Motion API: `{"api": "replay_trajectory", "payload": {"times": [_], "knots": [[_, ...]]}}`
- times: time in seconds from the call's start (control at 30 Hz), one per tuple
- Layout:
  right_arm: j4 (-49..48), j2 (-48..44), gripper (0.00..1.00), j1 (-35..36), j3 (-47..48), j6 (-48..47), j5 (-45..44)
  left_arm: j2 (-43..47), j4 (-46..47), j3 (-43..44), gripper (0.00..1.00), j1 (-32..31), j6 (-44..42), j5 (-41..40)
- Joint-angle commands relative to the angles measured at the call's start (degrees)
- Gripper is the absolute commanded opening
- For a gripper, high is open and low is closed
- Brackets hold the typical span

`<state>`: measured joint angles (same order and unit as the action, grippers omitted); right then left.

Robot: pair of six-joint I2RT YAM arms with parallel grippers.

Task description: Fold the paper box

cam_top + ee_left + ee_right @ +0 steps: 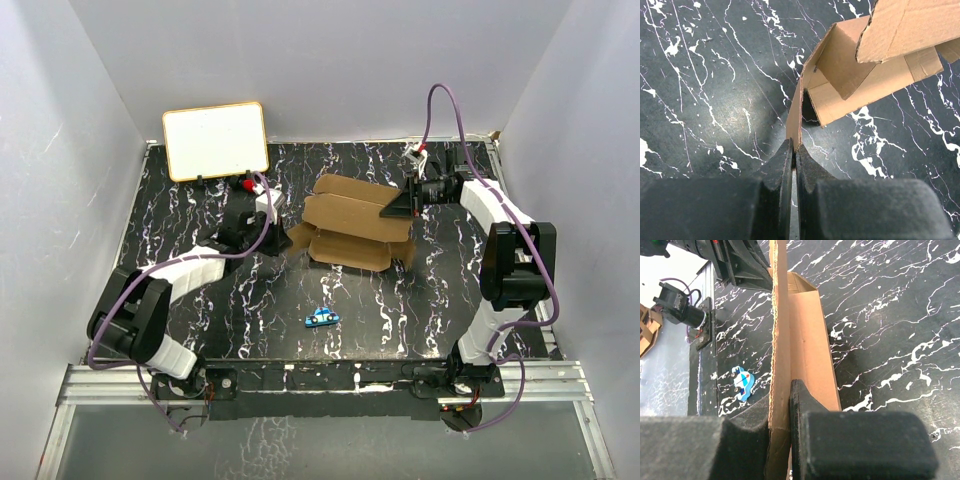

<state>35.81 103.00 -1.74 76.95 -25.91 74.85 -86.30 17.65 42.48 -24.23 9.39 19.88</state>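
Paper box (pixel 352 228) — plain brown corrugated cardboard, half-formed, its panels and flaps raised at angles — lies at the centre of the black, white-veined marble-pattern table (pixel 400 310), between the two arms. Left gripper (pixel 794 149): matte black fingers pressed together on the thin edge of a flap at the box's left end. Right gripper (pixel 780 406): blocky fingers pinching an upright panel at the box's right end, whose cut edge shows wavy fluting. A small blue car-shaped piece (pixel 321 317) lies nearer the bases, apart from the box. A white board with a tan frame (pixel 215 140) — corners rounded — stands at the far left.
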Motion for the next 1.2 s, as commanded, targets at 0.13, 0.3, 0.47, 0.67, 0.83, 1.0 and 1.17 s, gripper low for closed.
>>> {"api": "replay_trajectory", "payload": {"times": [0.13,0.3,0.47,0.67,0.83,1.0,1.17], "knots": [[-3.3,-2.4,0.08,-0.5,-1.4,-2.9,3.1,3.0,1.5,-1.4,0.00,-0.3,-1.5,-0.6],[-3.6,-2.2,0.08,-0.4,-2.0,-2.9,3.1,3.1,1.8,-1.6,0.00,-0.5,-1.3,-0.5],[-3.6,-2.2,0.08,-0.4,-2.2,-3.0,3.1,4.4,1.5,-1.7,0.14,-0.4,-0.1,-0.5],[-3.6,-2.6,0.08,-0.4,-2.8,-3.7,2.3,6.2,0.9,-1.8,0.28,-0.5,1.9,-0.6],[-3.0,-2.6,0.08,-0.4,-2.6,-4.5,2.3,9.0,-0.8,-1.7,0.45,0.6,4.3,-2.1],[-2.6,-2.6,0.08,-0.3,-2.6,-5.0,2.5,14.4,1.0,-2.9,0.55,5.8,9.3,-0.4],[-2.2,-2.6,0.08,-0.4,-2.5,-5.6,2.6,12.5,3.7,-1.9,0.45,11.1,14.1,3.2]]}}
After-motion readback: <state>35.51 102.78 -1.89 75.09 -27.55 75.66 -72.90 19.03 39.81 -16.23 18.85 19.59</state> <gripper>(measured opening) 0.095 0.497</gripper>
